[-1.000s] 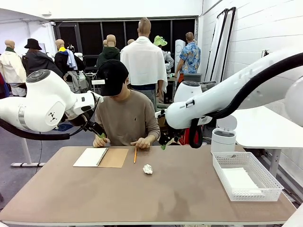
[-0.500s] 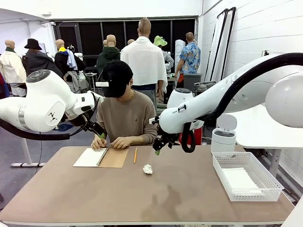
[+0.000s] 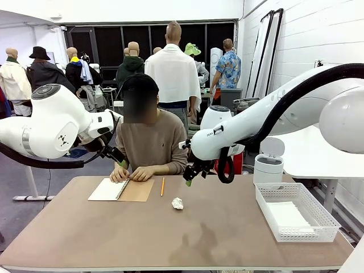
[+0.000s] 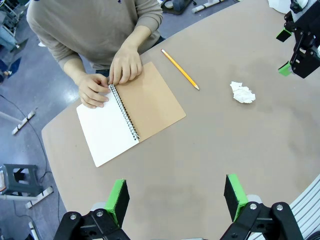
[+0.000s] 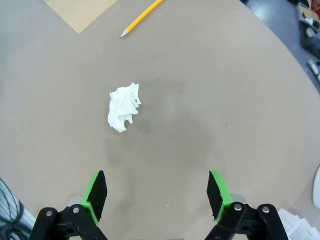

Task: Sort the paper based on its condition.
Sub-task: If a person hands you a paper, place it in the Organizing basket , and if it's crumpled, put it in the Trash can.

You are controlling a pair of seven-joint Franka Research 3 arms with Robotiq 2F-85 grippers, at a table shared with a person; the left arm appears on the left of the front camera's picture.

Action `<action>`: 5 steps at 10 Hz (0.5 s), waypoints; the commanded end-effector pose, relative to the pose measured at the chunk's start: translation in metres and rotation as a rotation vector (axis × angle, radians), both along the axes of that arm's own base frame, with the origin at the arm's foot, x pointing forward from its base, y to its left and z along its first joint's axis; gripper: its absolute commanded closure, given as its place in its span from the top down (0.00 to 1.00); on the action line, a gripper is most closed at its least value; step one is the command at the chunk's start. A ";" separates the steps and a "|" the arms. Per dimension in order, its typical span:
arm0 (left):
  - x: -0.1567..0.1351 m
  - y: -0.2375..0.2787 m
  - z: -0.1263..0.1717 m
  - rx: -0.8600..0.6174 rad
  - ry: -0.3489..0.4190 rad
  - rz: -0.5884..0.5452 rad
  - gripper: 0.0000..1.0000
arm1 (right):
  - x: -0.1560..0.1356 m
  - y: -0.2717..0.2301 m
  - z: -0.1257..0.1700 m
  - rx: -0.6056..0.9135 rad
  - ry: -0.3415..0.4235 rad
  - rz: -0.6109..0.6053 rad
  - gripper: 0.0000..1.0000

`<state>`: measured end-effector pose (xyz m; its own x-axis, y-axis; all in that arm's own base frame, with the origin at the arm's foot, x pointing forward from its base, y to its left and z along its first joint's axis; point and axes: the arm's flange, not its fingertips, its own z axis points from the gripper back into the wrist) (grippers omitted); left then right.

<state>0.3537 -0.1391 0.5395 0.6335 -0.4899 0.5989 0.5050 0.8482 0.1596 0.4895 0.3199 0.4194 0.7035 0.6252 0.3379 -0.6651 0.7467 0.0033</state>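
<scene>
A crumpled white paper ball [image 3: 177,203] lies mid-table, right of a yellow pencil [image 3: 162,186]. Flat white sheets [image 3: 287,216] rest inside the white basket [image 3: 263,198] at the right. My right gripper [image 3: 190,176] hangs open above the table just behind and right of the ball; in its wrist view the gripper [image 5: 156,195] stands open with the ball [image 5: 123,107] ahead, left of centre. My left gripper [image 3: 118,159] is held high at the left, open [image 4: 175,195], looking down on the ball [image 4: 242,93] and the notebook.
A person sits at the far side with both hands [image 4: 110,80] on an open spiral notebook [image 3: 121,189] with a brown cover. A small white lidded bin [image 3: 268,166] stands behind the basket. The table's front half is bare left of the basket.
My right arm has swung left and down toward the paper ball, then held still. The person's hands have moved onto the notebook's spiral. My left arm has stayed put.
</scene>
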 end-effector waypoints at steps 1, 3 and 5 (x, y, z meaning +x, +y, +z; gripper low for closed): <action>0.000 0.002 -0.001 -0.002 0.001 0.000 1.00 | 0.000 0.000 0.000 0.000 0.000 0.000 1.00; 0.000 0.002 -0.001 -0.002 0.001 0.000 1.00 | 0.010 0.020 -0.012 0.023 0.008 0.016 1.00; 0.000 0.002 -0.001 -0.002 0.001 0.000 1.00 | 0.016 0.032 -0.023 0.011 0.036 0.041 1.00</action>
<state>0.3537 -0.1392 0.5395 0.6335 -0.4900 0.5988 0.5051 0.8482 0.1596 0.4959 0.3436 0.4003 0.6947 0.6421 0.3241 -0.6863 0.7266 0.0315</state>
